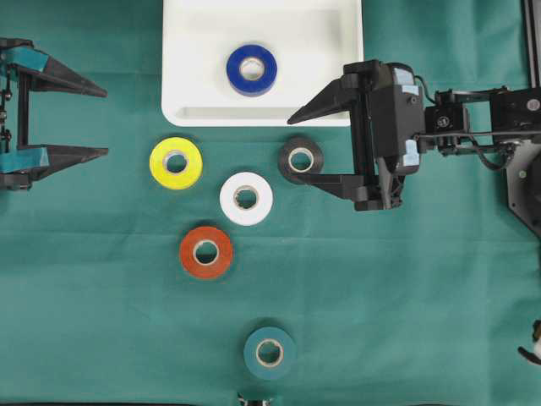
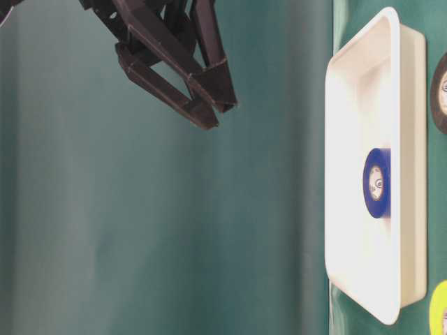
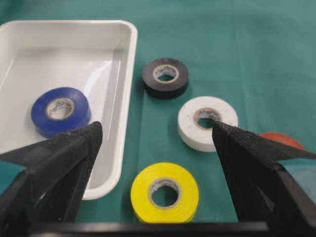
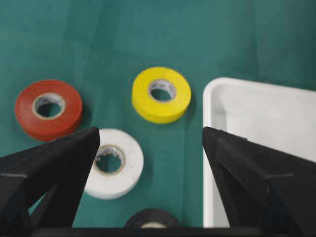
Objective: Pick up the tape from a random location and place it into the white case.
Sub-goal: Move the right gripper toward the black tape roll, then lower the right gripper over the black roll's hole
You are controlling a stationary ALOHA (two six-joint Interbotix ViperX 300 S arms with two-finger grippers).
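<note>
- Black tape roll (image 4: 152, 217): lying at the bottom edge of the right wrist view, only its upper arc showing; in the table-level view just a sliver showing at the right edge.
- Red tape roll (image 3: 281, 139): sitting mostly hidden behind a finger of the left gripper (image 3: 154, 134) in the left wrist view.
- Yellow tape roll (image 2: 439, 309): being cut off by the table-level picture's corner.
- White case (image 4: 256, 143): running off the right edge of the right wrist view.

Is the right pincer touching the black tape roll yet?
No. In the overhead view one finger of the right pincer overlaps the edge of the black tape roll, but the pincer is well above it; the right wrist view crops the roll.
</note>
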